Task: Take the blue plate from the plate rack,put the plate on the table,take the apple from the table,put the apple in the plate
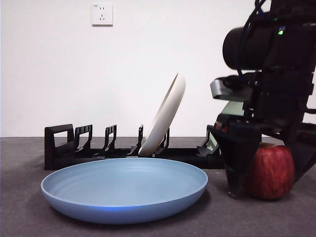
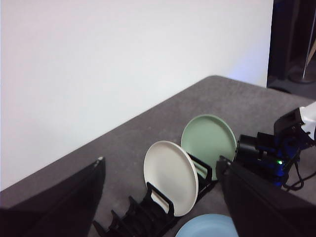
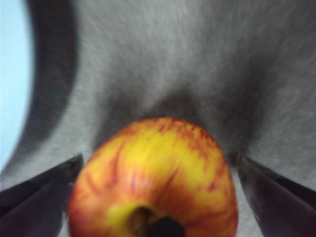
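1 large round matte light-blue plate [image 1: 124, 190] lies flat on the dark grey table [image 1: 19, 217] in the lower middle of the front view, in front of 1 long low black plastic plate rack [image 1: 64, 150] with upright dividers. The rack holds 2 plates: 1 cream-white plate [image 1: 165, 116] leaning in a slot at the centre of the frame, and 1 pale green plate [image 2: 210, 138], seen whole only in the left wrist view, just beyond the white one.

1 dark red apple [image 1: 271, 172] with a yellow-orange top sits on the table at the lower right of the front view, just beside the blue plate's rim but apart from it. The right claw [image 1: 266, 170] hangs over it, big and dark, with its 2 jaws spread wide, 1 on each side of the apple; in the right wrist view a gap of table shows between each jaw and the fruit, so it grips nothing.

The left claw [image 2: 163, 197] is raised above the rack, its 2 jaws wide apart and empty.

1 white wall socket [image 1: 101, 14] sits at the upper left of the front view.
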